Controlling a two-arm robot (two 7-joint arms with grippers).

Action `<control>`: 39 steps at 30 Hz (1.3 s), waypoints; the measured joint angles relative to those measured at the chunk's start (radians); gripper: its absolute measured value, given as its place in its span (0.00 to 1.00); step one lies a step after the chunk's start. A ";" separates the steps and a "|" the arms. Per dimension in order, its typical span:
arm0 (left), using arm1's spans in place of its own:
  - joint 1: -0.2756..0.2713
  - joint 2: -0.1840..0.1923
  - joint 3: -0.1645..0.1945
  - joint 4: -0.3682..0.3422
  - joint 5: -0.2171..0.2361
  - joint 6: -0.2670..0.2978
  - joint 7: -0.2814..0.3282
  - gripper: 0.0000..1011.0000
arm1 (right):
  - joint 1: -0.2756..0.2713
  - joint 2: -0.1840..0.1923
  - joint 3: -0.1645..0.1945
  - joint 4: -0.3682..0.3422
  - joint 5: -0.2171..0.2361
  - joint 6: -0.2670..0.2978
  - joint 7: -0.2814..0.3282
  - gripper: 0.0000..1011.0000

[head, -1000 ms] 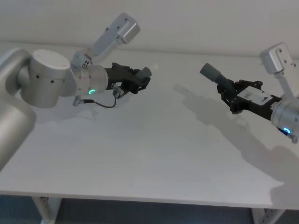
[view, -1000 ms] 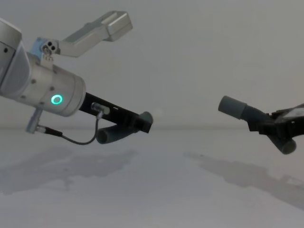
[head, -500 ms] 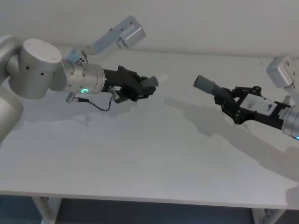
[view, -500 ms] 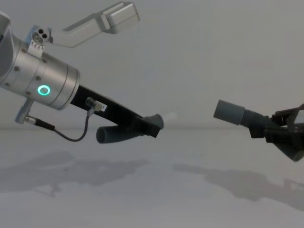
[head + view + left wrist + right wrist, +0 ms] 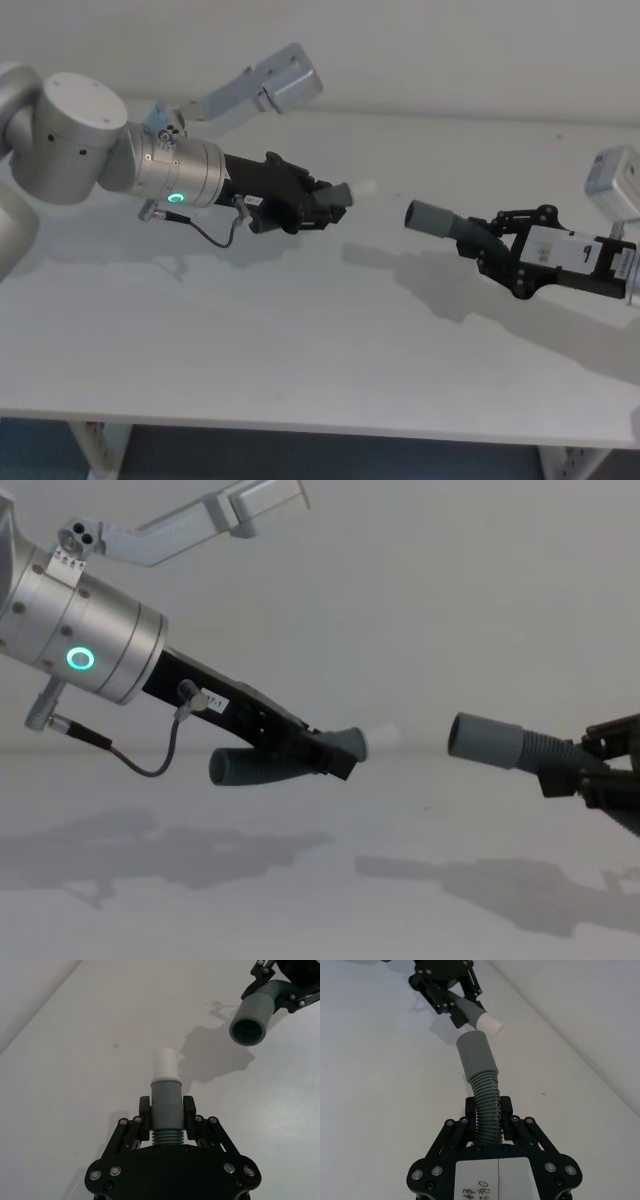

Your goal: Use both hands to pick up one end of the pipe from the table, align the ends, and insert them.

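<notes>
Pipe (image 5: 440, 222) is in two pcs, both held clear above the plain matte white table (image 5: 300, 350), neither touching it.

Spigot piece (image 5: 166, 1095) is a short, dark grey ribbed hose w/ a smooth collar. The black slim-fingered left gripper (image 5: 166, 1107) has its fingers closed on that collar, just behind the narrow white spigot (image 5: 165, 1064). The piece's other cuffed end hangs under the gripper, off the table. The gripper sits on a silver cylindrical wrist (image 5: 90, 645) w/ a green ring light, over the table's left-middle.

Socket piece (image 5: 487, 1095) is the second dark grey ribbed hose. The black right gripper (image 5: 489, 1110) is clamped on its ribbed part, behind the wide smooth grey socket cuff (image 5: 476, 1055), over the table's right-middle.

Spigot and cuff mouth face each other above the table's middle, near but apart, not yet inserted. In chest view both are approx. level over the table. In left wrist view the cuff mouth sits off the spigot's line.
</notes>
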 joint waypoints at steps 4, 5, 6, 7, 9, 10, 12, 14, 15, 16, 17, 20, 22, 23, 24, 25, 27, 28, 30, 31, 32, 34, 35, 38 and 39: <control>-0.005 0.007 0.010 -0.005 -0.004 -0.005 -0.019 0.38 | -0.003 0.012 -0.003 -0.010 0.006 -0.006 0.013 0.27; -0.006 0.010 0.013 -0.007 -0.007 -0.008 -0.027 0.38 | -0.004 0.015 -0.004 -0.013 0.007 -0.006 0.016 0.27; -0.007 0.012 0.015 -0.008 -0.008 -0.009 -0.031 0.38 | -0.004 0.015 -0.004 -0.013 0.007 -0.006 0.016 0.27; -0.008 0.013 0.016 -0.009 -0.009 -0.011 -0.034 0.38 | -0.005 0.019 -0.006 -0.016 0.009 -0.007 0.019 0.27; -0.010 0.016 0.020 -0.011 -0.013 -0.016 -0.045 0.38 | -0.005 0.022 -0.007 -0.017 0.010 -0.007 0.020 0.27; -0.010 0.018 0.022 -0.013 -0.014 -0.017 -0.049 0.38 | -0.005 0.025 -0.009 -0.019 0.011 -0.008 0.021 0.27; -0.012 0.020 0.024 -0.014 -0.017 -0.021 -0.057 0.38 | -0.005 0.027 -0.010 -0.020 0.011 -0.008 0.022 0.27; -0.013 0.023 0.028 -0.016 -0.021 -0.026 -0.067 0.38 | -0.005 0.030 -0.012 -0.021 0.011 -0.008 0.022 0.27; -0.014 0.026 0.030 -0.018 -0.025 -0.029 -0.073 0.38 | -0.005 0.032 -0.014 -0.022 0.012 -0.007 0.022 0.27; -0.014 0.027 0.031 -0.018 -0.026 -0.031 -0.076 0.38 | -0.005 0.033 -0.015 -0.022 0.012 -0.007 0.022 0.27; -0.015 0.028 0.033 -0.020 -0.030 -0.035 -0.083 0.38 | -0.005 0.033 -0.015 -0.022 0.012 -0.007 0.022 0.27; -0.016 0.031 0.035 -0.022 -0.035 -0.041 -0.093 0.38 | -0.005 0.037 -0.018 -0.027 0.014 -0.001 0.022 0.27; -0.016 0.032 0.037 -0.023 -0.038 -0.044 -0.097 0.38 | -0.005 0.039 -0.019 -0.029 0.014 0.001 0.021 0.27; -0.017 0.033 0.038 -0.024 -0.042 -0.047 -0.103 0.38 | -0.005 0.040 -0.020 -0.030 0.014 0.003 0.020 0.27; -0.017 0.033 0.039 -0.025 -0.043 -0.048 -0.105 0.38 | -0.005 0.041 -0.021 -0.031 0.015 0.004 0.020 0.27; -0.018 0.034 0.040 -0.025 -0.047 -0.051 -0.109 0.38 | -0.004 0.042 -0.023 -0.032 0.015 0.007 0.019 0.27; -0.018 0.035 0.041 -0.027 -0.051 -0.052 -0.112 0.38 | -0.004 0.043 -0.024 -0.033 0.016 0.009 0.018 0.27; -0.018 0.036 0.042 -0.028 -0.053 -0.053 -0.115 0.38 | -0.004 0.044 -0.025 -0.034 0.017 0.011 0.016 0.27; -0.019 0.037 0.043 -0.030 -0.056 -0.054 -0.118 0.38 | -0.003 0.046 -0.027 -0.035 0.018 0.013 0.014 0.27; -0.019 0.038 0.044 -0.031 -0.057 -0.054 -0.119 0.38 | -0.003 0.046 -0.027 -0.035 0.018 0.013 0.013 0.27; -0.019 0.040 0.045 -0.033 -0.060 -0.054 -0.122 0.38 | -0.003 0.047 -0.028 -0.035 0.018 0.015 0.011 0.27; -0.020 0.041 0.047 -0.035 -0.063 -0.054 -0.125 0.38 | -0.002 0.048 -0.030 -0.035 0.018 0.016 0.010 0.27; -0.020 0.042 0.048 -0.036 -0.064 -0.054 -0.126 0.38 | -0.001 0.049 -0.031 -0.034 0.018 0.017 0.008 0.27; -0.022 0.044 0.051 -0.040 -0.068 -0.052 -0.129 0.38 | 0.001 0.050 -0.034 -0.032 0.018 0.019 0.005 0.27; -0.022 0.045 0.052 -0.041 -0.069 -0.051 -0.130 0.38 | 0.001 0.050 -0.034 -0.032 0.018 0.019 0.005 0.27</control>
